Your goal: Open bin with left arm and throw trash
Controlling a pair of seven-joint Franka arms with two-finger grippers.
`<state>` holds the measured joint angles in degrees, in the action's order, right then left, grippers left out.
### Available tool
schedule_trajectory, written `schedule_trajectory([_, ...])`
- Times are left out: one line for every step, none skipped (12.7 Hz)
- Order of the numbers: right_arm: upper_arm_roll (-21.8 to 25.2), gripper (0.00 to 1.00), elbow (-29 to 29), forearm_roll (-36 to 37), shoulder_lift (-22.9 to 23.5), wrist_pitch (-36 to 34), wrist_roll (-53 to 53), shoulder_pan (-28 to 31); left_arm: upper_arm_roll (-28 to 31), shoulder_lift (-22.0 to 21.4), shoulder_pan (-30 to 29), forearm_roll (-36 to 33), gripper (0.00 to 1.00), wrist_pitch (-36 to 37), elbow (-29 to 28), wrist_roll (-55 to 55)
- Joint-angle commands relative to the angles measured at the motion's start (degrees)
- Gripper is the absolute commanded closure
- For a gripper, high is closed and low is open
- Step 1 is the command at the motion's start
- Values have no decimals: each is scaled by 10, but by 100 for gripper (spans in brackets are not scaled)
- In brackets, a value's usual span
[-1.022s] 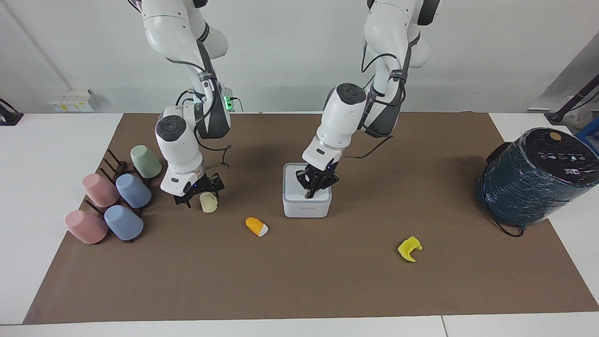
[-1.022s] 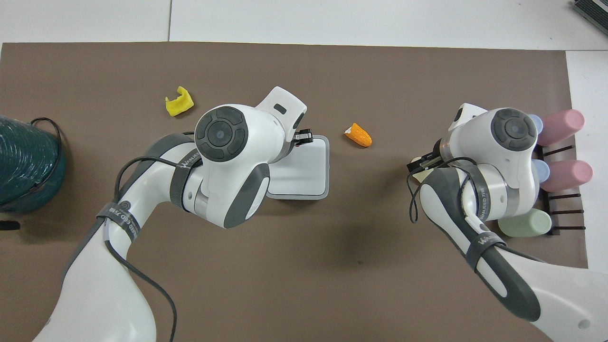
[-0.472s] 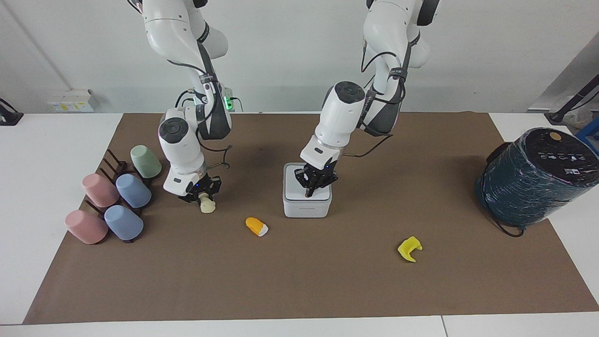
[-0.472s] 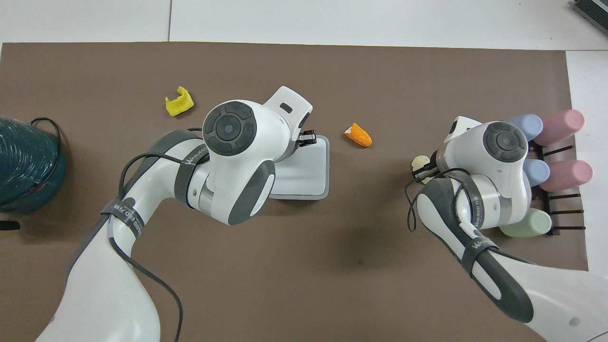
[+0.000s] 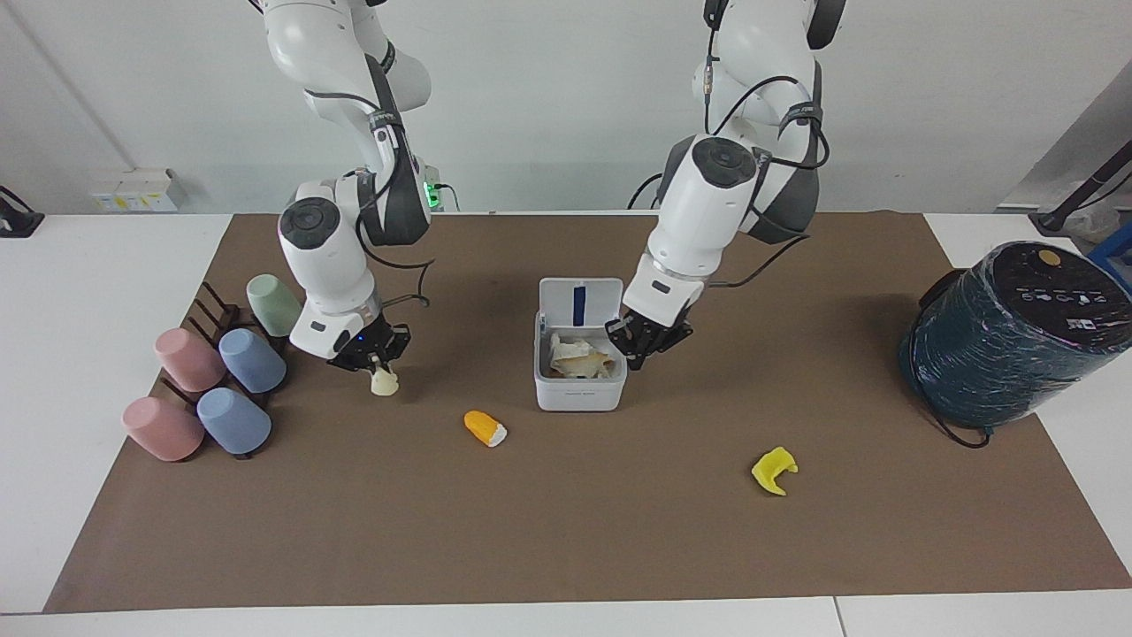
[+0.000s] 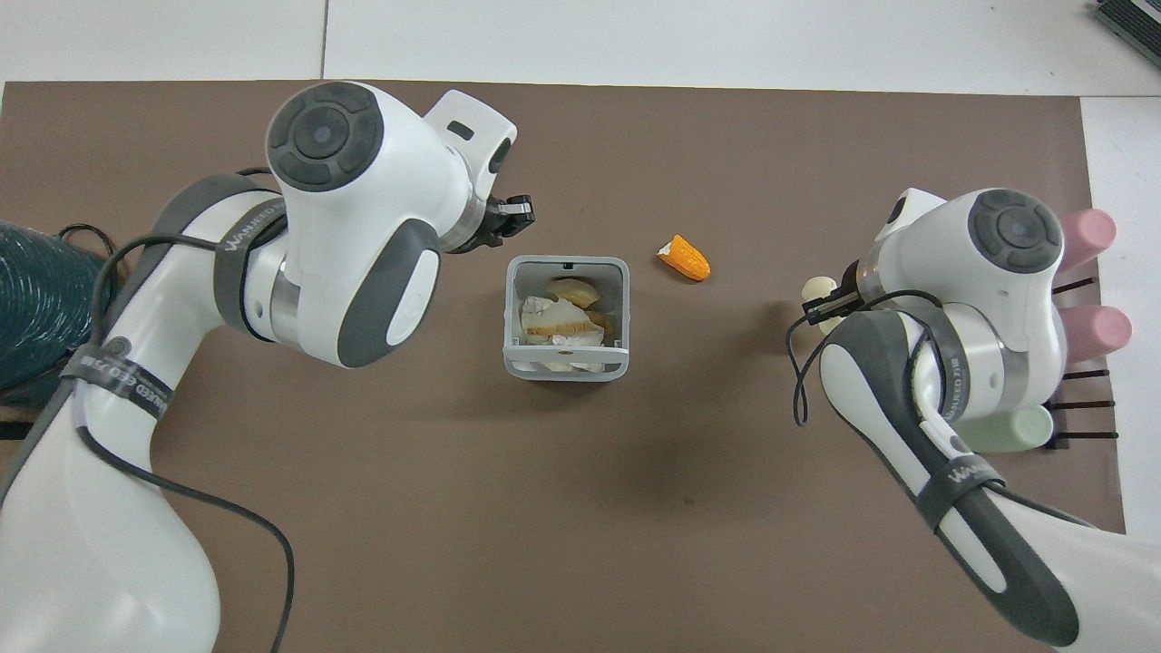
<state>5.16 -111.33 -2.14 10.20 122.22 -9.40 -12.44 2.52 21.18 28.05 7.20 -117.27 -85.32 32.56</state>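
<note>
Bin (image 5: pixel 579 394) lid up; right gripper (image 5: pixel 378 365) jaws hold cream lump (image 5: pixel 384 382); left gripper (image 5: pixel 648 341) jaws unclear.

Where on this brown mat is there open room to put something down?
Widest bare stretch: the mat farther from the robots than the orange piece and yellow piece. Also between bin and teal cylinder. Crowded by the cups, where the right end effector holds the cream lump.

One white bin (image 5: pixel 579 389), lid up. Three loose trash scraps: cream lump (image 5: pixel 384 382), orange piece (image 5: pixel 485 428), yellow piece (image 5: pixel 774 470). Five cups on rack: two pink (image 5: pixel 184 358) (image 5: pixel 163 429), two blue (image 5: pixel 252 361) (image 5: pixel 233 421), one green (image 5: pixel 273 305). One dark rack (image 5: pixel 210 311). One teal wrapped cylinder (image 5: pixel 1017 334). Two grippers: left gripper (image 5: pixel 643 340), right gripper (image 5: pixel 367 352). One brown mat (image 5: pixel 566 531).
</note>
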Motion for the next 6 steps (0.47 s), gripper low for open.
schedule_trajectory([-2, 100, 59, -82, -10, -68, 28, 0, -3, 10, -35, -14, 100, 16, 21, -30])
schedule_trajectory([-3, 100, 80, -104, -10, -82, 41, -3, -3, 10, -49, -16, 100, 11, 19, -51])
schedule_trajectory([-5, 100, 100, -123, -8, -92, 72, -6, -3, 10, -61, -16, 100, 5, 17, -79])
schedule_trajectory([-18, 100, 114, -143, -4, -88, 110, -14, -3, 10, -73, -14, 94, -5, 13, -107])
schedule_trajectory([-28, 100, 120, -159, -2, -74, 154, -22, -3, 10, -84, -14, 80, -17, 5, -122])
schedule_trajectory([-39, 100, 122, -168, 1, -45, 196, -39, -3, 10, -92, -14, 67, -33, -2, -127])
